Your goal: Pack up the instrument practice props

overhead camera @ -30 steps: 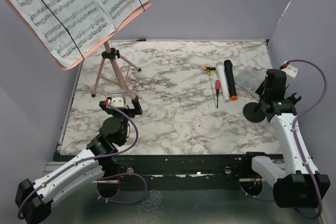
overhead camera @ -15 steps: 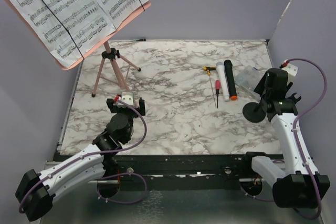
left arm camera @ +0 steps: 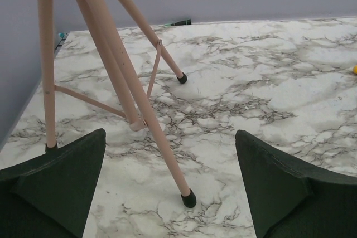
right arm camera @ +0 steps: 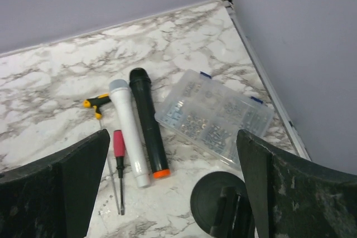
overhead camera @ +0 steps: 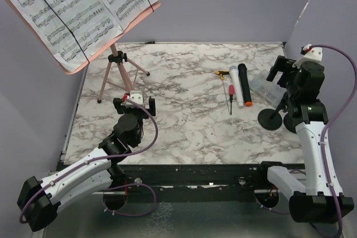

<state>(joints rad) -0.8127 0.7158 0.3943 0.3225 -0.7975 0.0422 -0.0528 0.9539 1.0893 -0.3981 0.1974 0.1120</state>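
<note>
Pink tripod legs carry the music rest (overhead camera: 117, 58) at the far left of the table (overhead camera: 189, 132). Its tilted board is covered by white sheet-music pages (overhead camera: 72, 9) held under black bands. Over on the right, the white microphone (overhead camera: 236, 85) and the black microphone (overhead camera: 244, 85) with its orange end lie side by side. The red-handled screwdriver (overhead camera: 229, 97) is on their left and a clear compartment box (overhead camera: 262, 83) on their right. A black round-based holder (overhead camera: 270, 119) stands nearer the arms. Since a second ago the right gripper (overhead camera: 280, 71) has risen off that holder and its jaws have spread wide, gripping nothing. The left gripper (overhead camera: 134, 104) has crept closer to the tripod, jaws fully apart and empty.

From the left wrist, the pink legs with black rubber feet stand just ahead of the parted fingers.

From the right wrist, the box's compartments hold small metal bits. The holder's disc sits nearest the camera, and the microphones lie beside the screwdriver.
</note>
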